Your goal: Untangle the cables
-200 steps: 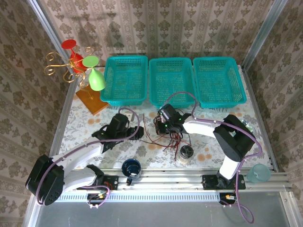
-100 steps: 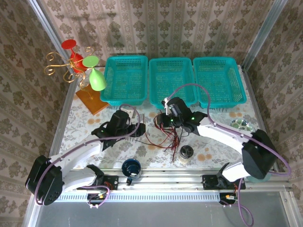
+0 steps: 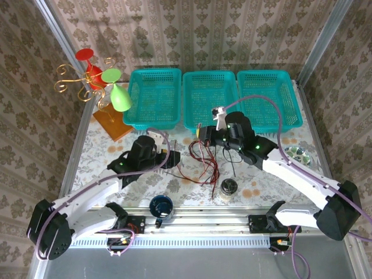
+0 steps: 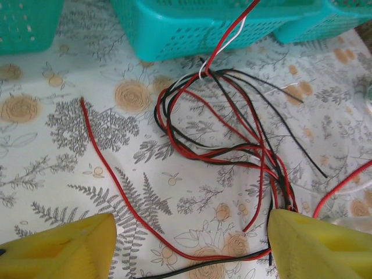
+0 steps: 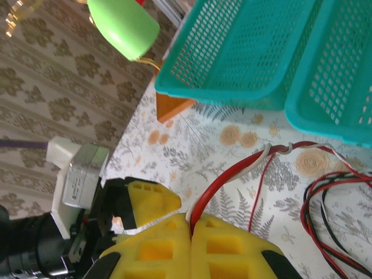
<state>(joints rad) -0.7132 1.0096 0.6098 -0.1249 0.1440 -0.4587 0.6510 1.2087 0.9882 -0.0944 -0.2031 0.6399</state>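
By the basket (image 3: 209, 96) rim the right gripper (image 5: 190, 220) pinches cables (image 4: 232, 156), probably two; left gripper (image 4: 192, 232) gapes wide.

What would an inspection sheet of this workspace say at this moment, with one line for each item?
Surface: table with a floral cloth.
Job's things: red, black and white cables tangled mid-table, one red strand trailing left.
Clutter: three teal baskets, cup stand, dark blue cup, jar, glass dish.
Grippers: left gripper jaws open beside the tangle, holding nothing; right gripper jaws shut on a red and a white strand.
Cables: purple arm cables loop along both arms.
Surroundings: patterned walls, metal rail at the near edge.
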